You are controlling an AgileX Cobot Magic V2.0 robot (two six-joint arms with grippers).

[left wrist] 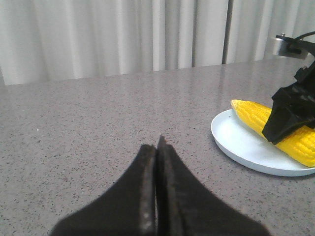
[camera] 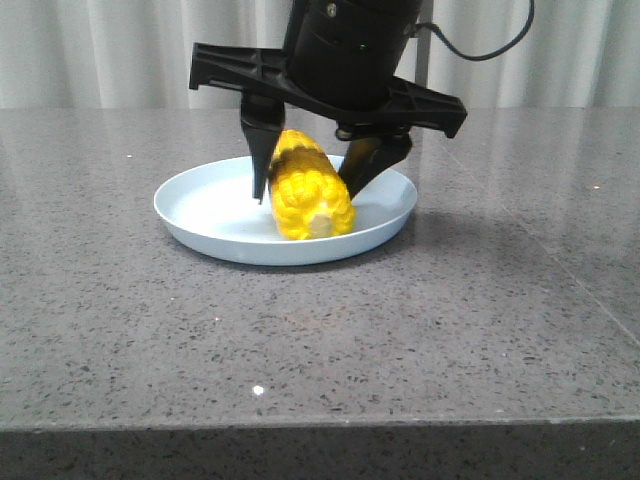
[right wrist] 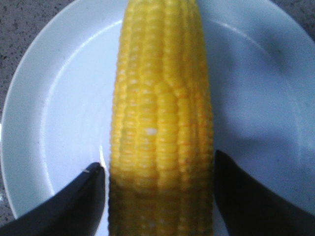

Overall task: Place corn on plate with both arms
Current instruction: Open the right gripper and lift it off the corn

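The yellow corn (camera: 310, 195) lies on the pale blue plate (camera: 200, 215), its pale cut stub facing the camera. My right gripper (camera: 303, 195) hangs over it, open, one finger on each side of the cob. In the right wrist view the corn (right wrist: 162, 98) runs between the two black fingers (right wrist: 78, 196) with a thin gap showing beside one, and the plate (right wrist: 64, 98) lies beneath. My left gripper (left wrist: 158, 142) is shut and empty, high over the bare table to the left of the plate (left wrist: 241, 145). From there I see the corn (left wrist: 256, 115) and one right finger (left wrist: 285, 115).
The grey speckled stone table (camera: 320, 340) stretches around the plate, its front edge near the bottom of the front view. White curtains (camera: 120, 50) hang behind the table.
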